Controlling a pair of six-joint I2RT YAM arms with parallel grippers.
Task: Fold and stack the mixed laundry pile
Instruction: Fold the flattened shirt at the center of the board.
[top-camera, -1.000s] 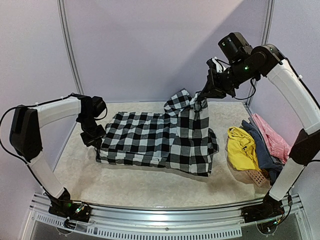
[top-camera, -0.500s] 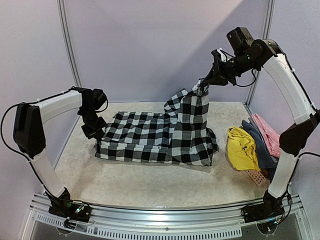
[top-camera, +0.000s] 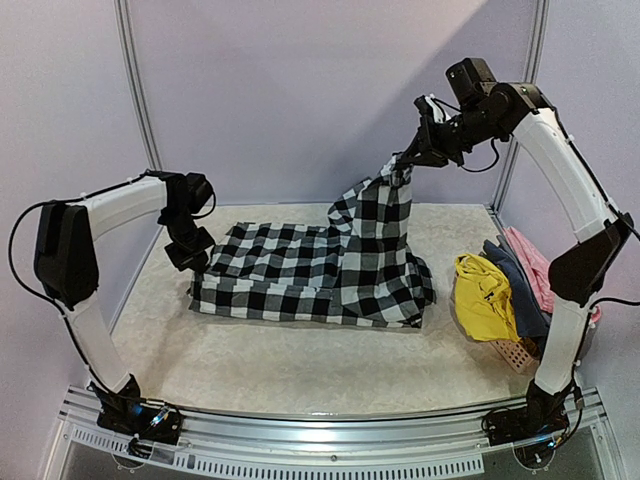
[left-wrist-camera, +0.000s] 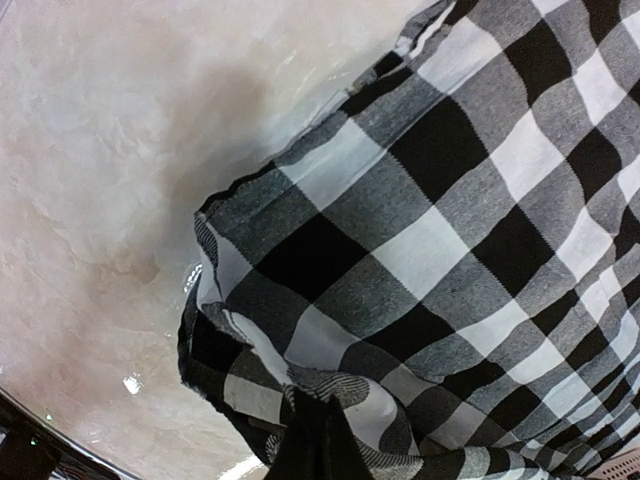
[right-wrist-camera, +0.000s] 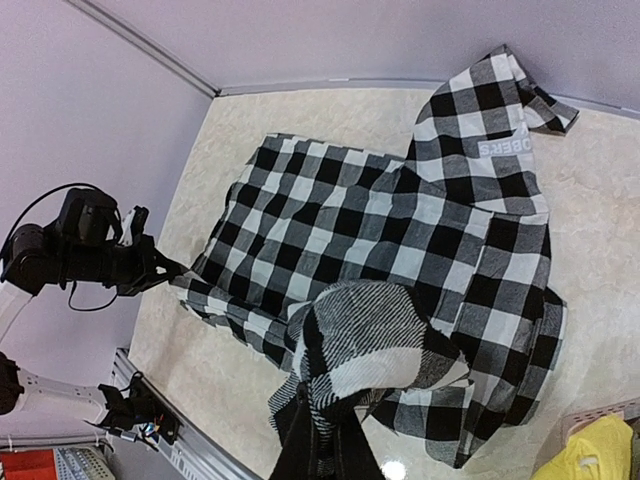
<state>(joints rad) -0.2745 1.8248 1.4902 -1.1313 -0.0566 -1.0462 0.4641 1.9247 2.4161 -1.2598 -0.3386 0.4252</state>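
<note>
The black-and-white checked shirt (top-camera: 300, 275) lies spread across the middle of the table. My right gripper (top-camera: 405, 160) is shut on one part of it and holds that part high above the back of the table, so the cloth (right-wrist-camera: 400, 340) hangs down in a tall fold. My left gripper (top-camera: 192, 262) is shut on the shirt's left edge (left-wrist-camera: 250, 330), just above the table. At the right edge lie the rest of the mixed laundry pile: a bright yellow garment (top-camera: 483, 295), a blue-grey one (top-camera: 522, 290) and a pink one (top-camera: 545, 270).
A small salmon perforated basket (top-camera: 513, 352) sits under the garments at the right. Pale walls close the back and sides, with a metal rail (top-camera: 320, 440) along the near edge. Bare table (top-camera: 300, 365) shows in front of the shirt.
My right gripper has drawn the held cloth toward the back at nearly the same height. The left gripper has pulled the shirt's left edge slightly toward the back.
</note>
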